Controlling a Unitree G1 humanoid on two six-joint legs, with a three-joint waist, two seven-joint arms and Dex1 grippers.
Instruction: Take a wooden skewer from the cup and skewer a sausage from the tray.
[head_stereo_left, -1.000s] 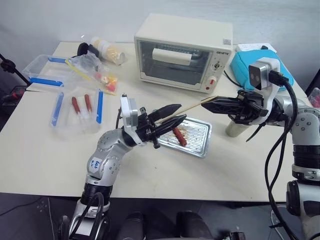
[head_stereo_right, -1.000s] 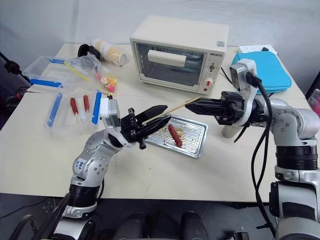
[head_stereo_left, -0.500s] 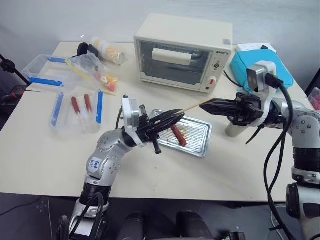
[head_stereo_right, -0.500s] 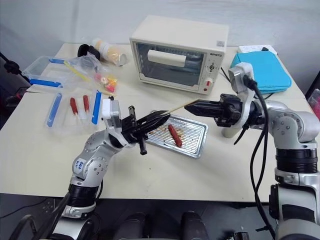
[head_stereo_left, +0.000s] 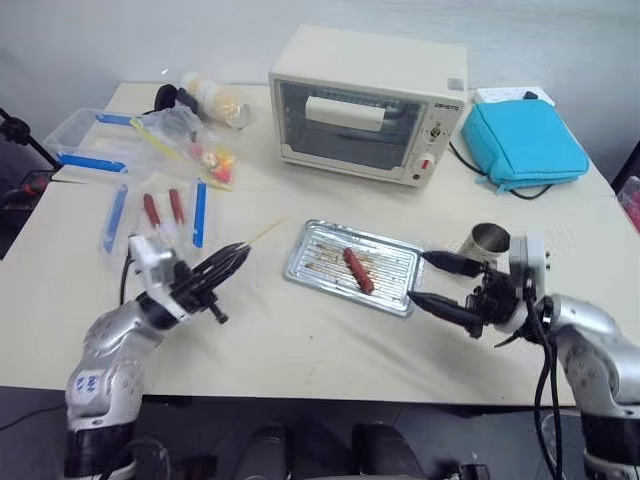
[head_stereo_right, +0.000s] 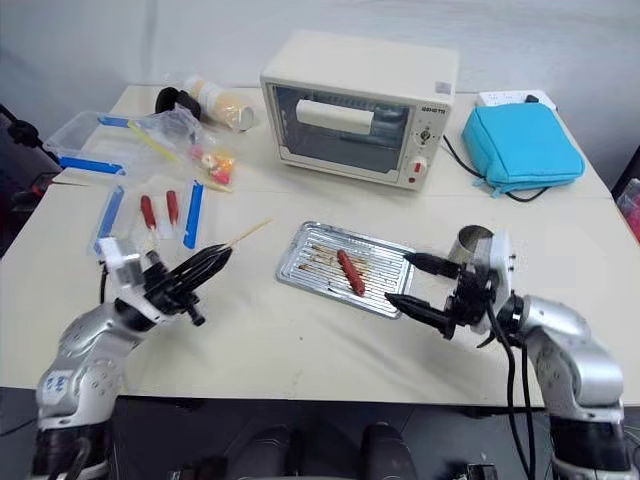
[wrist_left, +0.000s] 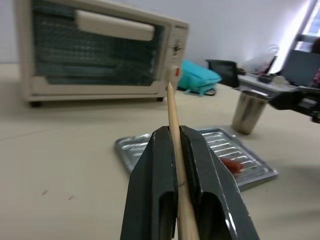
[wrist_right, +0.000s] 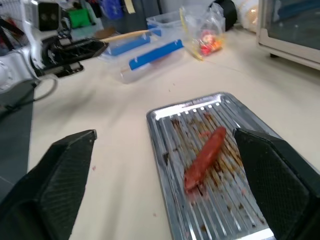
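My left gripper (head_stereo_left: 235, 258) is shut on the wooden skewer (head_stereo_left: 264, 233), low over the table to the left of the tray (head_stereo_left: 296, 263). The skewer's pale tip points toward the tray and sticks out past the fingers (wrist_left: 150, 165). One reddish-brown sausage (head_stereo_left: 356, 270) lies on the tray's ribbed, greasy floor. My right gripper (head_stereo_left: 426, 281) is open at the tray's right end, level above the table, its fingers (wrist_right: 65, 175) spread to either side of the sausage (wrist_right: 205, 157) as that wrist view shows it. The metal cup (head_stereo_left: 488, 240) stands just behind that gripper.
A cream toaster oven (head_stereo_left: 365, 105) stands behind the tray, with a teal pouch (head_stereo_left: 522, 140) to its right. At the left lie two red sausages (head_stereo_left: 160, 212), a snack bag (head_stereo_left: 205, 150) and a clear blue-edged box (head_stereo_left: 85, 140).
The right gripper let go of the skewer, opened wide and dropped to the tray's right end. The left arm swung down and to the left, carrying the skewer away from above the tray.
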